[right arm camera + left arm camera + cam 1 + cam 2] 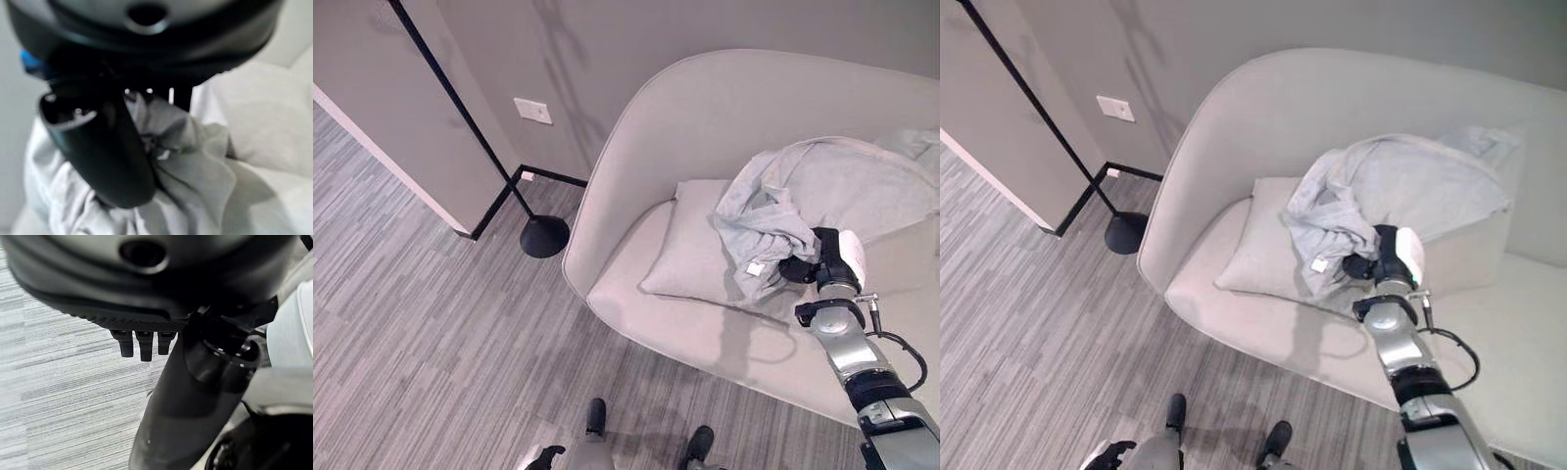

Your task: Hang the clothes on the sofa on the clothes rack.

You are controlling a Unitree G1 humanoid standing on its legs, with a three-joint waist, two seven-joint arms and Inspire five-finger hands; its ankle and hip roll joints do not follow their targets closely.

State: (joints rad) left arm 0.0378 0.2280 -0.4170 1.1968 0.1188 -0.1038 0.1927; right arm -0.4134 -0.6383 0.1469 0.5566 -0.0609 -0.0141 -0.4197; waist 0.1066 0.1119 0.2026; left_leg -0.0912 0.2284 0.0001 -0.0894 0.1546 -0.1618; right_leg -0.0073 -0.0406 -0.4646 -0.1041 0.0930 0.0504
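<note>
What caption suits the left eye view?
Right hand clutches a grey garment bunched on the sofa cushion.

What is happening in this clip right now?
The robot's right hand is reaching onto the sofa and has bunched the grey garment between its thumb and fingers; the right wrist view shows the cloth gathered in the grip. The garment lies draped over a cushion on the seat, not yet lifted clear. The left hand hangs by the floor, holding nothing. A black stand rises from the floor to the sofa's left.
</note>
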